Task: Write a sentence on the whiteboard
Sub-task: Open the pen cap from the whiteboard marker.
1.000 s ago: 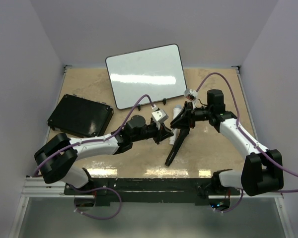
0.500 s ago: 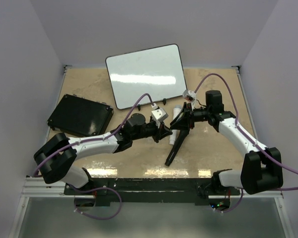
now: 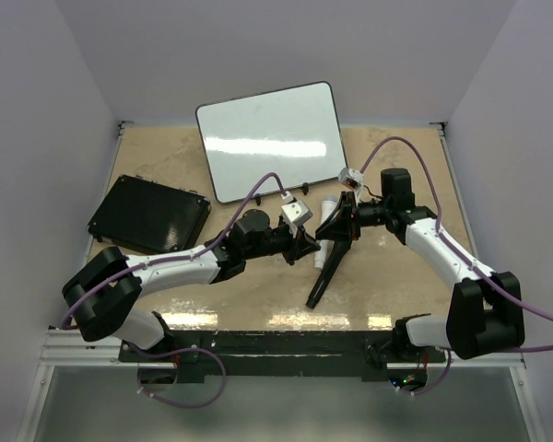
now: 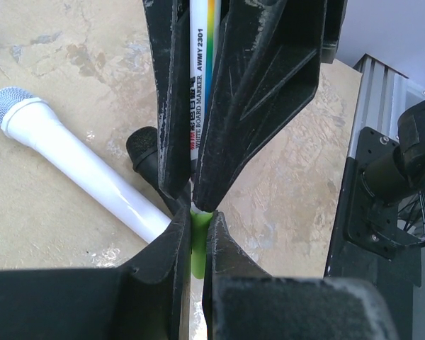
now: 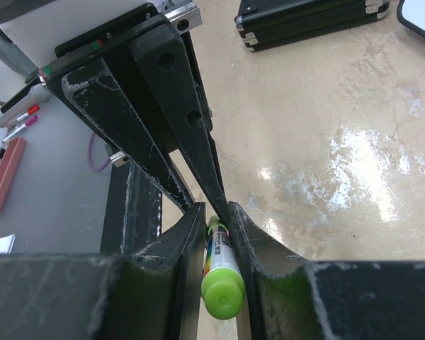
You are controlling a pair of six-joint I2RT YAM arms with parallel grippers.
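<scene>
Both my claws clamped on one marker at mid-worktop, board unwritten

The worktop carries the whiteboard at its far edge, turned a little askew, its glossy face bare with no sentence on it yet. A black case sits well apart to my left, out of the way. My two arms reach in and meet nose to nose short of the board. The left claw is clenched on one green end of the whiteboard marker, and the right claw is closed around the barrel from the opposite side. I judge this opposed grip lets one claw steady the pen while the other pulls, for uncapping or a handover. A white microphone lies just beside us, untouched.
</scene>
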